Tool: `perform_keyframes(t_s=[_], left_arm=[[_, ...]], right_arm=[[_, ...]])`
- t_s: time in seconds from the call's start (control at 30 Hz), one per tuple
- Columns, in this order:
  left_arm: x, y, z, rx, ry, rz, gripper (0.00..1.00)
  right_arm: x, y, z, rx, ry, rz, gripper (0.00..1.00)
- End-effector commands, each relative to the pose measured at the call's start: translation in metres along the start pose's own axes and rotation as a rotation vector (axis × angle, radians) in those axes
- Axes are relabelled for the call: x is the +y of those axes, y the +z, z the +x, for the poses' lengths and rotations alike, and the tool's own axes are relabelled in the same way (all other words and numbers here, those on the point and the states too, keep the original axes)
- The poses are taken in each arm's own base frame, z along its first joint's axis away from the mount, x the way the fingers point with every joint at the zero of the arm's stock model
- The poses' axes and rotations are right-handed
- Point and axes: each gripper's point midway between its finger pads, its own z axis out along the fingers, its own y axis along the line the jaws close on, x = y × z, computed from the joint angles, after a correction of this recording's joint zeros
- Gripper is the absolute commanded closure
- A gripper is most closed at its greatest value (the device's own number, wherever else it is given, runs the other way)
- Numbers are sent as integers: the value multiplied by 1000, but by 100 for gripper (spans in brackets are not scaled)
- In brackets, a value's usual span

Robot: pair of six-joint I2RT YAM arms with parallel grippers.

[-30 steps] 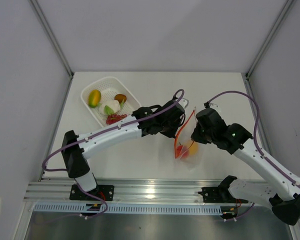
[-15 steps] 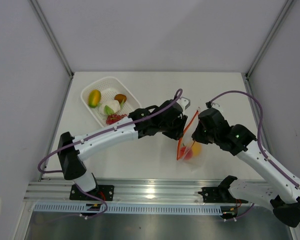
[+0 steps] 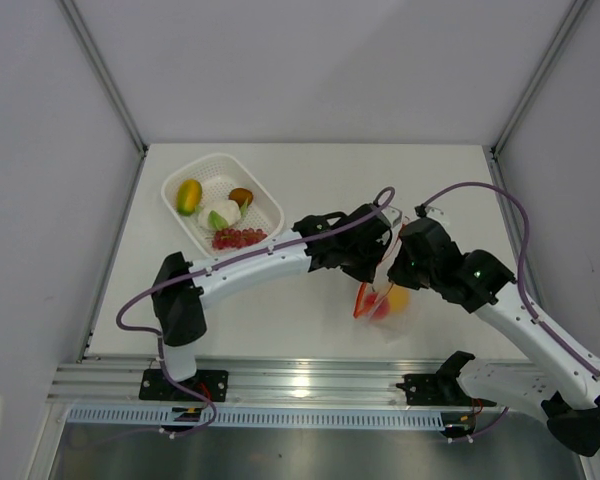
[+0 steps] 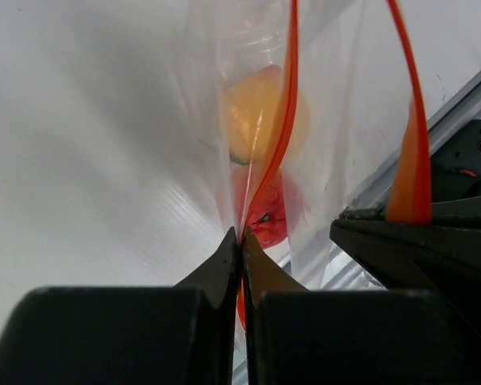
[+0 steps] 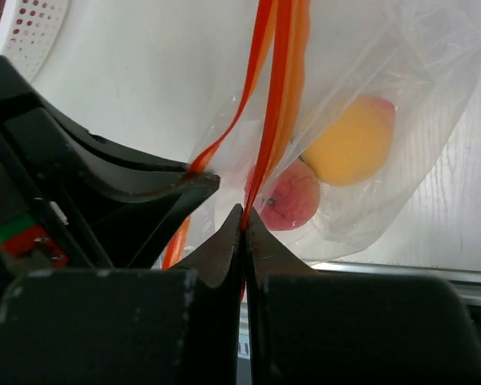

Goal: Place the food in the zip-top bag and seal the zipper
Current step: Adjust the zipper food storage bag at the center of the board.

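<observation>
Just then, pinched one lip of the zipper (image 4: 292,72) with the left hand (image 4: 240,237), clamped tight on the strip, and the other lip with the right hand (image 5: 242,212), likewise closed on it. Held the zip-top bag (image 3: 398,322) well to the right of the white mesh basket (image 3: 220,157), with its mouth parted and a yellow-orange piece (image 5: 349,144) and a red piece (image 5: 293,200) inside. Noted the mango (image 3: 188,196), brown piece (image 3: 241,196), white-and-green piece (image 3: 223,214) and grape cluster (image 3: 235,238) lying in that basket.

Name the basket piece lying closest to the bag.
The red grape cluster, at the basket's near corner; the mango, brown piece and white-and-green piece lie farther from the bag.
</observation>
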Motion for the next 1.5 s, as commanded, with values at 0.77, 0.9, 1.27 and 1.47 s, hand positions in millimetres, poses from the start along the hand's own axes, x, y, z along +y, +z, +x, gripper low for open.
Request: perform_keyframes(t_s=[0.77,0.9,1.27,1.47], left_arm=[[55,-63,-38,-194,-110,-149,99],[39,-50,-29,-161,-118,-46,99],[26,-32,-26,-156,-152,75,96],[39,-51,-45,-226,-159,60,70]], right_arm=[[-86,-35,-38,-46,-97,455,100],[-79,-29,-37,-28,-118,424,100],[-71,-24,-37,-30,-134,368,100],[-59,-22,-41,-46,-164,305,100]])
